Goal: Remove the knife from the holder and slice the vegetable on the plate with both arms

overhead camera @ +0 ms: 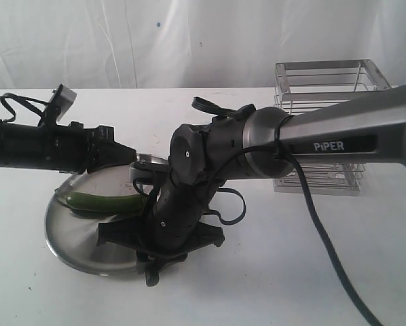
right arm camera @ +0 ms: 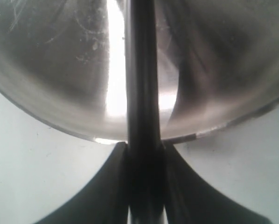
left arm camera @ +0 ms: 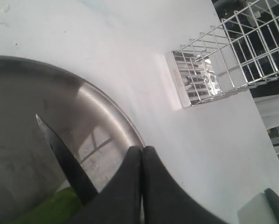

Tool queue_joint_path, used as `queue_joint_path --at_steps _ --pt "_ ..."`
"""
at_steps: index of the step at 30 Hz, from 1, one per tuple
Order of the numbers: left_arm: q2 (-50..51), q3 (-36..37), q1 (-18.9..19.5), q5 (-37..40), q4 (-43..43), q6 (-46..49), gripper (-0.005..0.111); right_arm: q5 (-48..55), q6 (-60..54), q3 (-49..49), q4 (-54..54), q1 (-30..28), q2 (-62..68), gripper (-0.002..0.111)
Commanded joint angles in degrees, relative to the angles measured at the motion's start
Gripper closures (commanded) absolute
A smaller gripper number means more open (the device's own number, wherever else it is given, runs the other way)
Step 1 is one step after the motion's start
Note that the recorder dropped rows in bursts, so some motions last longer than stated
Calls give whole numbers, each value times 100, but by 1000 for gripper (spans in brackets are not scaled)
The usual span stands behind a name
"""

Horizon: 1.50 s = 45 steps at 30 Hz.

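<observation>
Slicing step, I judge: the right gripper clamps the knife, blade reaching ahead of it over the plate, the vegetable lying beside the blade near the closed, apparently empty left gripper, so next comes the left gripper's move down to the vegetable, the knife held nearly still.

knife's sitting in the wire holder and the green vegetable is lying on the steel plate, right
No: the knife is not in the holder; the right gripper has its jaws shut on it over the plate, as the right wrist view shows. The vegetable does lie on the plate.
</observation>
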Motion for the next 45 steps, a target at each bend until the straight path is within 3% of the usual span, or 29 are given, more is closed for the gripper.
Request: queue_joint_path --at_steps 1,13,23,32,45 --pt "278 31 -13 141 -279 148 107 10 -14 -10 -4 1 12 108" --pt "398 31 -21 290 -634 450 107 10 -14 -10 -4 1 12 108" --pt "600 -4 -532 -352 -686 774 107 18 -14 -10 -4 1 12 108" --pt "633 -4 -531 -922 -596 896 107 32 -14 -10 -4 1 12 108" --pt "1173 -4 -531 -980 -73 367 107 250 -48 -10 -4 1 12 108"
